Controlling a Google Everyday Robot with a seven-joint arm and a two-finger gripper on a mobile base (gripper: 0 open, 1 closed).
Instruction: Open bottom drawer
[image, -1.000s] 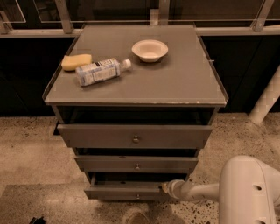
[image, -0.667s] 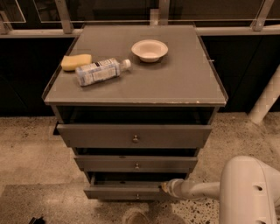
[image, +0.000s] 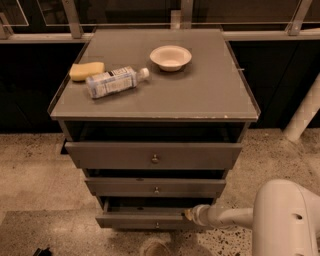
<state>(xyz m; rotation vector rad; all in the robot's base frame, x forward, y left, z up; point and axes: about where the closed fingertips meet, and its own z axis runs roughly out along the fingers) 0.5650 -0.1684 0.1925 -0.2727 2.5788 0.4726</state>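
Note:
The bottom drawer (image: 140, 220) is the lowest grey front of the cabinet, with a tiny round knob at its centre. It stands pulled out a little, with a dark gap above it. My gripper (image: 189, 215) reaches in from the right on a white arm (image: 225, 216) and sits at the top right edge of that drawer front, to the right of the knob. The middle drawer (image: 156, 187) and the top drawer (image: 154, 156) are above it.
On the cabinet top (image: 200, 95) lie a yellow sponge (image: 86, 70), a plastic bottle on its side (image: 114, 82) and a white bowl (image: 170, 57). A white post (image: 305, 112) stands at the right. My white arm (image: 287, 220) fills the lower right over speckled floor.

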